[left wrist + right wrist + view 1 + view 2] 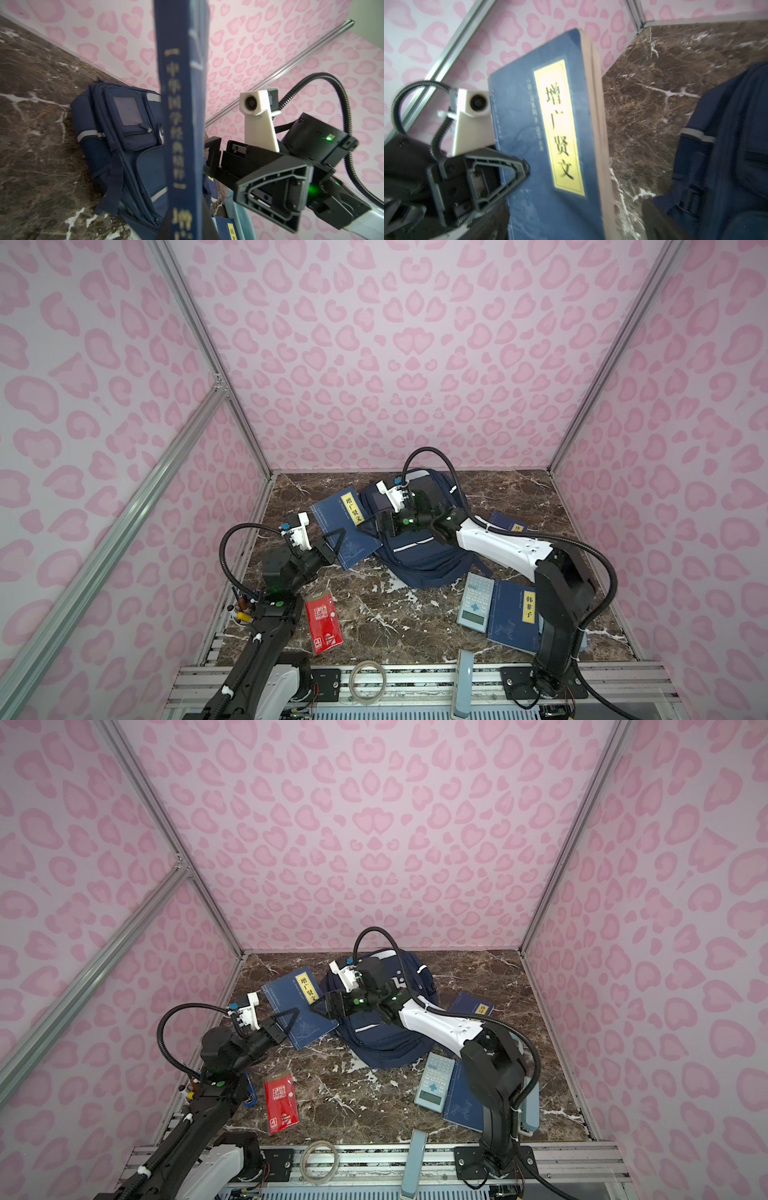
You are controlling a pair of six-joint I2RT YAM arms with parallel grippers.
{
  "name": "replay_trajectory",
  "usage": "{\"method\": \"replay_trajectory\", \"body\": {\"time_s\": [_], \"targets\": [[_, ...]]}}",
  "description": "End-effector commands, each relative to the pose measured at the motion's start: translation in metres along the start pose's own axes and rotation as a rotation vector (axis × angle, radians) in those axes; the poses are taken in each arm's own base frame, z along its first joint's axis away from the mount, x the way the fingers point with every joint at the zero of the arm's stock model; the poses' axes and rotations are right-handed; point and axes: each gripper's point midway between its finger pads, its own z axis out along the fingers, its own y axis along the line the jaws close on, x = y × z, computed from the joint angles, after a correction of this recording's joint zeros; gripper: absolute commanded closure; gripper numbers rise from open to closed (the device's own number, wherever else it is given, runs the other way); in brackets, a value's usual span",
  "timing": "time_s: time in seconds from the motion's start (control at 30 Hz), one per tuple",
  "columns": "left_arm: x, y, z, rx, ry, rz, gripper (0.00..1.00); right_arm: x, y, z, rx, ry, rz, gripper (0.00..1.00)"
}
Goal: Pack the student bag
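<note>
- My left gripper [337, 540] is clamped on the blue book [332, 516] at its spine edge. My right gripper [380, 529] has its jaws apart at the book's 3 o'clock edge.
- Looks like a handover: I hold firm with the left, back the right straight off, and avoid twisting the book.
- The student bag [419, 562] lies flat just beside the book, at its 3 o'clock, front pockets up.
- Its long axis runs roughly 12–6. I can't tell which end is the top.

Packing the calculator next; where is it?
In both top views, the calculator lies right of centre, nearer the robot than the student bag, beside a blue book.
</note>
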Motion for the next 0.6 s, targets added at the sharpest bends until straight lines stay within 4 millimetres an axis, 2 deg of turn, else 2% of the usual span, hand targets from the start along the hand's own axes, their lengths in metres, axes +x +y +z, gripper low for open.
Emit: {"method": "replay_trajectory", "body": {"time_s": [0.0, 0.13, 0.17, 0.27, 0.33, 0.43, 0.57], "targets": [[0.014, -0.046, 0.004, 0.160, 0.082, 0.011, 0.97, 0.008, 0.003, -0.019, -0.051, -0.014, -0.068, 0.00], [0.037, -0.093, 0.016, 0.322, 0.172, 0.026, 0.96, 0.018, 0.010, -0.042, -0.147, -0.050, -0.052, 0.01], [0.041, -0.098, 0.020, 0.340, 0.188, 0.022, 0.96, 0.020, 0.014, -0.048, -0.166, -0.054, -0.056, 0.05], [0.048, -0.104, 0.031, 0.364, 0.214, 0.015, 0.96, 0.024, 0.017, -0.069, -0.187, -0.085, -0.059, 0.22], [0.050, -0.105, 0.036, 0.368, 0.227, 0.016, 0.97, 0.029, 0.012, -0.082, -0.191, -0.081, -0.037, 0.40], [0.057, -0.106, 0.044, 0.375, 0.253, 0.014, 0.96, 0.035, 0.006, -0.095, -0.178, -0.096, -0.019, 0.61], [0.066, -0.101, 0.056, 0.348, 0.284, 0.014, 0.94, 0.040, 0.003, -0.106, -0.144, -0.102, -0.019, 0.79]]}}
